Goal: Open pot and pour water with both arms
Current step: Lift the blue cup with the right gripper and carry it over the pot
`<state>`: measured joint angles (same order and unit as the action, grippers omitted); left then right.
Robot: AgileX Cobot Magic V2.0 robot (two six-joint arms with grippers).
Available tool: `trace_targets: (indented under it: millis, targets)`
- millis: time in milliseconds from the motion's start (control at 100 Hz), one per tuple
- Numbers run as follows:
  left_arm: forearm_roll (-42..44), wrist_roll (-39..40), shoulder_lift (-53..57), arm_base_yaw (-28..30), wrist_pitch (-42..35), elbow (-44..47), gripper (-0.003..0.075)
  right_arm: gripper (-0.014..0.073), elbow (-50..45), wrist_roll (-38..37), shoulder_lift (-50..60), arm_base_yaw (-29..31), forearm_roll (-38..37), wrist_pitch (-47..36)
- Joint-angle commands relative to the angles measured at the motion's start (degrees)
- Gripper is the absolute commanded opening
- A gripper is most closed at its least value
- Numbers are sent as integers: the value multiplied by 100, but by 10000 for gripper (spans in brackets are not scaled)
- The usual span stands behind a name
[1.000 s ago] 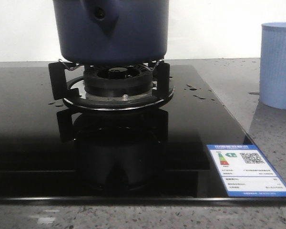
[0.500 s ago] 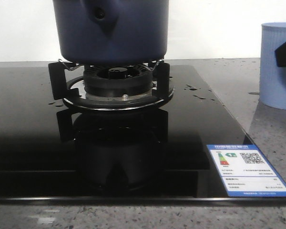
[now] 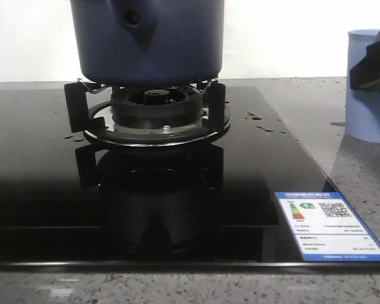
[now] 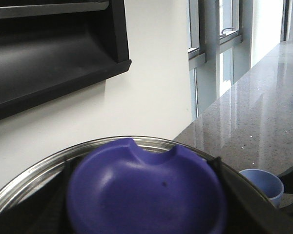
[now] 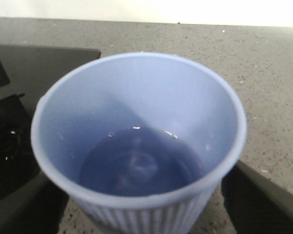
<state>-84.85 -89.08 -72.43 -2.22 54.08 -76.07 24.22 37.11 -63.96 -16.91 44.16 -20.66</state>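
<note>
The dark navy pot [image 3: 145,44] stands on the gas burner in the front view, its top cut off by the frame. In the left wrist view a purple-blue lid knob [image 4: 146,190] fills the lower part, ringed by the lid's steel rim [image 4: 34,170]. My left gripper [image 4: 146,204] straddles the knob, with dark fingers [image 4: 56,204] close on both sides. The pale blue ribbed cup [image 3: 367,101] stands on the counter to the right and holds water [image 5: 136,163]. My right gripper [image 3: 375,60] is open, with a finger [image 5: 263,200] on each side of the cup [image 5: 136,97].
A black burner stand [image 3: 155,114] sits on a glossy black glass hob [image 3: 50,190] with an energy label [image 3: 329,225] at its front right corner. Water drops [image 3: 259,120] lie on the glass. Grey stone counter [image 3: 361,177] surrounds it. A range hood [image 4: 49,53] hangs on the wall.
My right gripper has come in from the right edge of the front view and now reaches around the cup. The pot and cup have not moved.
</note>
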Motion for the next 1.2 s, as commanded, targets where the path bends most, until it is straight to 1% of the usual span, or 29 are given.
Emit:
trace_targets:
  millis: [0, 80, 130, 190, 360, 530, 720, 780, 830, 880, 970, 1040, 1120, 1190]
  targets:
    - [-526, 54, 149, 4, -57, -195, 314, 550, 168, -727, -77, 1, -721, -641]
    - [-526, 54, 149, 4, -57, -195, 314, 550, 168, -1415, -229, 1, -1345, -901]
    - [-526, 54, 149, 4, -57, -195, 314, 550, 168, -1678, -313, 1, -1492, -1024]
    - [-526, 54, 149, 4, -57, -195, 314, 550, 168, -1969, -457, 1, -1494, -1214]
    - [-526, 54, 149, 4, -57, -195, 314, 550, 168, -2048, -825, 1, -1503, -1643]
    - [-526, 54, 149, 4, -57, -195, 314, 550, 168, -2085, -1163, 1, -1516, -1754]
    - [-526, 54, 149, 4, -45, -195, 314, 549, 168, -2379, -1254, 1, -2020, -1873]
    - [-526, 54, 149, 4, -45, -195, 314, 546, 168, -2478, -1254, 1, -2065, -1984]
    - [-526, 54, 149, 4, -45, -195, 314, 522, 168, -2544, -1254, 1, -2075, -2004]
    - [-526, 54, 149, 4, -45, -195, 314, 478, 168, -2559, -1254, 1, -2075, -2004]
    - [-526, 54, 149, 4, -33, -195, 314, 358, 168, -2568, -1254, 1, -2075, -2004]
    - [-526, 54, 149, 4, -24, -195, 314, 283, 168, -2568, -1254, 1, -2075, -2018]
    - [-526, 54, 149, 4, -21, -195, 314, 239, 168, -2568, -1254, 1, -2075, -2017]
    - [-526, 54, 149, 4, -10, -195, 314, 234, 168, -2568, -1254, 1, -2099, -2068]
